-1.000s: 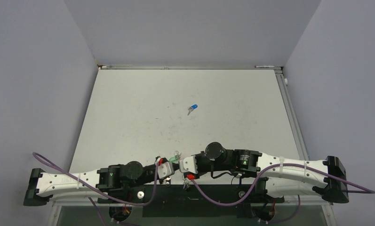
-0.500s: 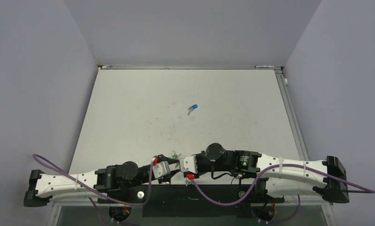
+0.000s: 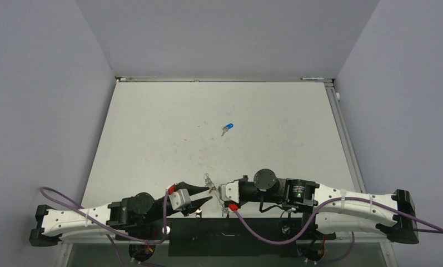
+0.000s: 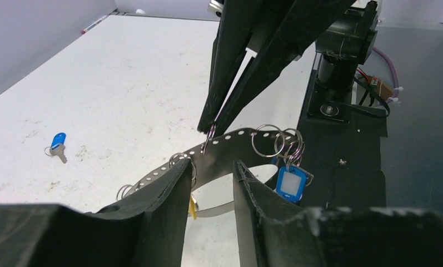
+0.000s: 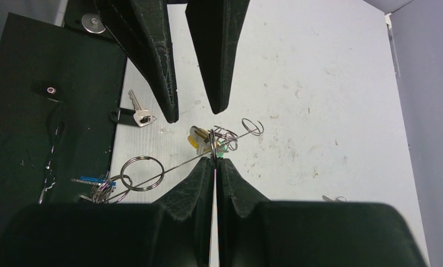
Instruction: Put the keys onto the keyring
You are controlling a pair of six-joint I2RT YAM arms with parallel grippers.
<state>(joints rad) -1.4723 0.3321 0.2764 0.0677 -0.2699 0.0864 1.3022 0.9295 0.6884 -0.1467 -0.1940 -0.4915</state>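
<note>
W/ right fingers [image 5: 197,183] pinched shut on the thin grey metal keyring [image 4: 235,133] high above the white table's [image 3: 152,122] near edge & left fingers [image 4: 163,189] part-open on nothing, hold that ring dead steady and send the left out to the loose blue-headed silver key [image 3: 228,127] mid-table.

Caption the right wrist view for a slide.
Right jaws shut on the keyring, left jaws open opposite, a loose key on the table.
</note>
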